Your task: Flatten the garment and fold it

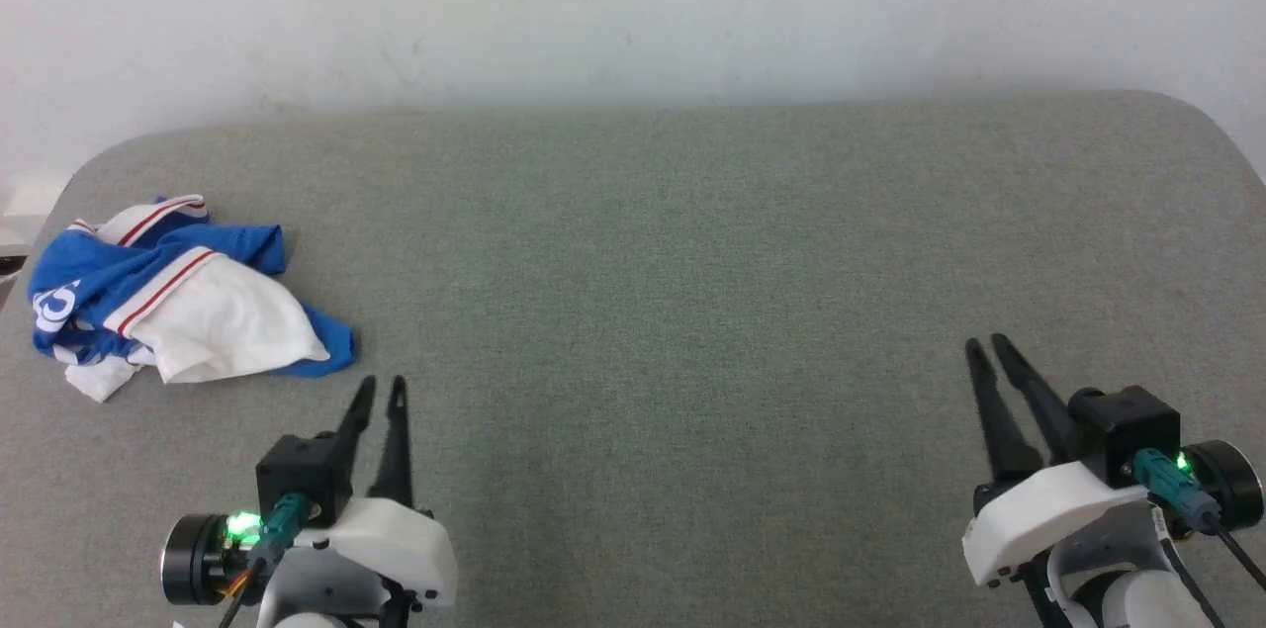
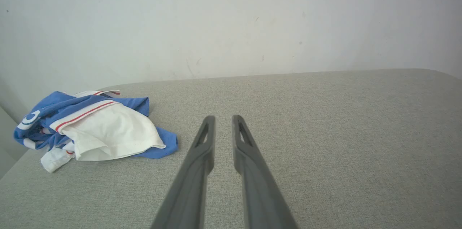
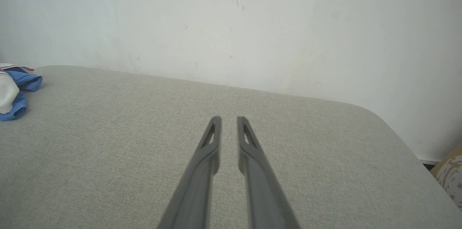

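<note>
The garment (image 1: 188, 297) lies crumpled in a heap at the far left of the grey fabric-covered table (image 1: 692, 262). It is blue with a white sleeve on top and red-striped trim. My left gripper (image 1: 383, 383) hovers just right of and nearer than the heap, not touching it, slightly open and holding nothing. In the left wrist view the garment (image 2: 104, 131) sits left of my left gripper (image 2: 223, 118). My right gripper (image 1: 987, 341) is far to the right, slightly open and holding nothing. In the right wrist view my right gripper (image 3: 228, 118) points over bare table, and the garment (image 3: 14, 92) peeks in at the left edge.
A pale wall (image 1: 633, 5) runs behind the table's far edge. The table's corners are rounded. A wide stretch of bare grey surface separates the two grippers. A patterned brownish object (image 3: 449, 175) stands beyond the table's right corner.
</note>
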`<state>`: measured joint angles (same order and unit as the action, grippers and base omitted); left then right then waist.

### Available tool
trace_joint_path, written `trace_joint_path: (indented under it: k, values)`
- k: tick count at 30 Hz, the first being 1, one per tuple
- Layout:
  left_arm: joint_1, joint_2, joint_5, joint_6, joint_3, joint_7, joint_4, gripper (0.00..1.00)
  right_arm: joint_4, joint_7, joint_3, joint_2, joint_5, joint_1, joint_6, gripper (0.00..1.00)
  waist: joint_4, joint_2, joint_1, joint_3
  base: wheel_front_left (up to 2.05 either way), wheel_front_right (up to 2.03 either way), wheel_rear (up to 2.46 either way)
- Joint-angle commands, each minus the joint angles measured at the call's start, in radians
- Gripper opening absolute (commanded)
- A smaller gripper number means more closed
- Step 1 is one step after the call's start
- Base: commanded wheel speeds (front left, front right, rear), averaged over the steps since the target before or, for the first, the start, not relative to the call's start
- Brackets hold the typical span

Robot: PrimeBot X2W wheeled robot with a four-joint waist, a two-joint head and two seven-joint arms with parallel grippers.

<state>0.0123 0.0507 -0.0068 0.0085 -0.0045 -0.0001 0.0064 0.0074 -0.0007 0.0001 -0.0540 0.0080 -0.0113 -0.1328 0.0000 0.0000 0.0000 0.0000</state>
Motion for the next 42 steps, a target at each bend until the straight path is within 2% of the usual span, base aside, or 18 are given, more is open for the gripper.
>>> trace_joint_path:
  k: [1,27,42]
  values:
    - [0.000,0.000,0.000,0.000,0.000,0.000,0.000,1.00,0.001,0.000,0.000,0.000,0.000,0.000,0.000,1.00,0.000,0.0000,0.0000,0.000,0.00,0.00,0.00]
    - [0.009,0.003,-0.004,0.014,-0.009,-0.050,0.019,1.00,0.005,-0.050,-0.014,0.001,0.012,0.009,0.000,1.00,0.019,0.0000,0.0000,-0.002,0.00,0.00,0.00]
    - [0.020,0.013,-0.007,0.029,-0.010,-0.081,0.020,1.00,-0.013,-0.081,0.002,0.001,0.012,0.021,0.001,1.00,0.079,0.0000,0.0000,-0.007,0.00,0.00,0.00]
